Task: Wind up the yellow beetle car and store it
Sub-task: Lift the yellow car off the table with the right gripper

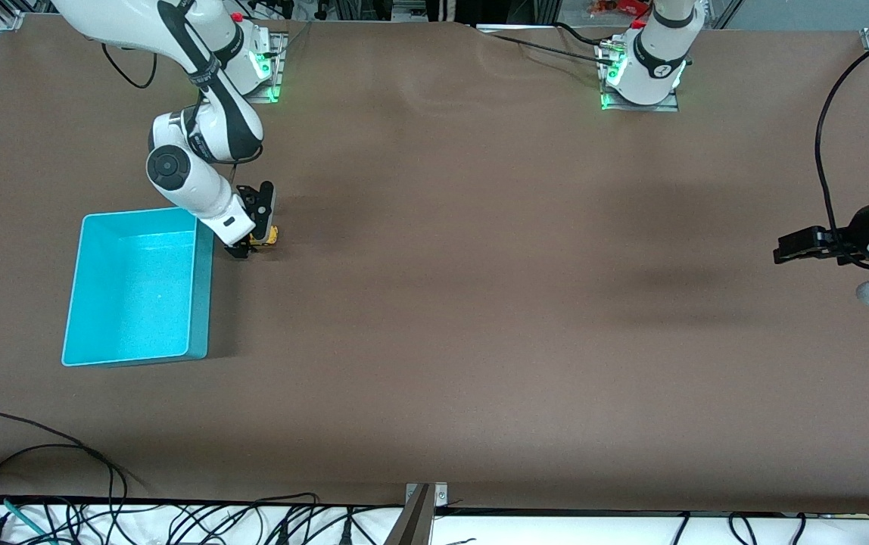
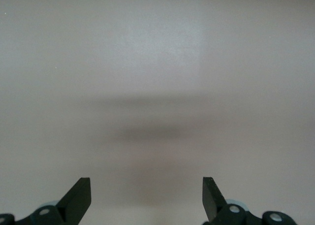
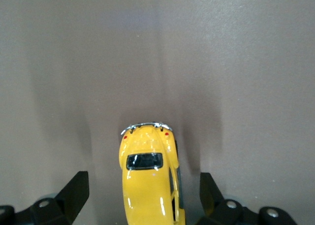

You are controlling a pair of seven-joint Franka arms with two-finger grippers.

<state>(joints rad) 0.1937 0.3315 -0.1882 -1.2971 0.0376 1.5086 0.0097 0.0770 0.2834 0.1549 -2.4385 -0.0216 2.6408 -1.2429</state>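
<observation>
The right gripper (image 1: 251, 241) stood low over the table (image 1: 480, 303), just beside the turquoise bin (image 1: 135, 284) toward the right arm's end. Its fingers (image 3: 74, 190) were spread on either side of the yellow beetle car (image 3: 148, 185), not touching it; the car sat on the table between them. The left gripper (image 2: 146, 198) waited, spread, above bare table at the left arm's end

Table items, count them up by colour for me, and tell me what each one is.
Yellow: 1, the yellow beetle car, on the table between the open fingers of the right hand, beside the bin.
Turquoise: 1, the turquoise bin, toward the right arm's end of the table.
Total: 2.
</observation>
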